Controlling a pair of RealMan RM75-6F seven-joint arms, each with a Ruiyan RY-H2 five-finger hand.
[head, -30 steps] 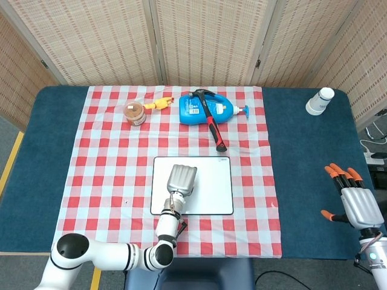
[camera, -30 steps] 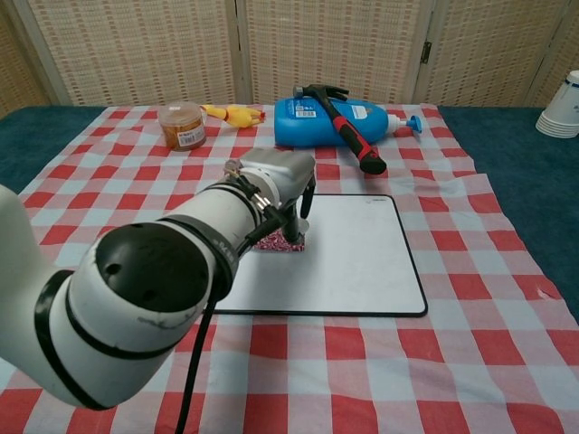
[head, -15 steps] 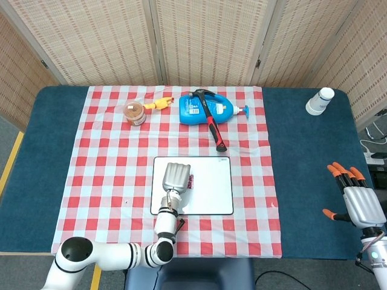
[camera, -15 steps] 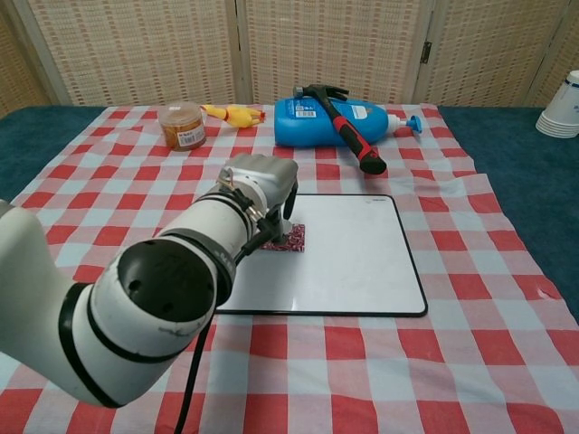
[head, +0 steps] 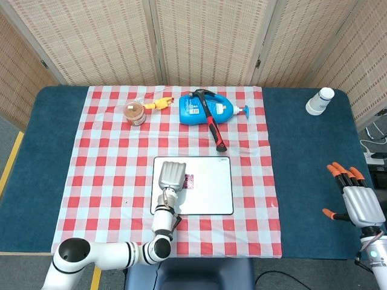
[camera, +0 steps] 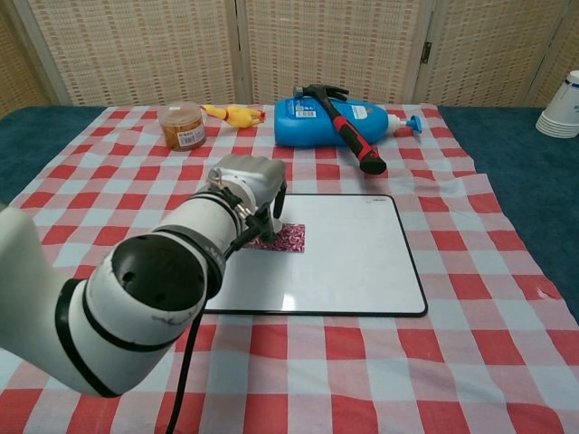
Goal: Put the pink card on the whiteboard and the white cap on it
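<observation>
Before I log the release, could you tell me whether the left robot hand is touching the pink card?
Cannot tell: in the chest view the left robot hand overlaps the pink card.

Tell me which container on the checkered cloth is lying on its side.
The blue bottle, lying flat under the hammer; the small orange jar stands upright.

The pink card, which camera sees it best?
The chest view: the pink card lies flat on the whiteboard, its pattern clear, beside the left hand. The head view shows only a tiny pink patch.
</observation>
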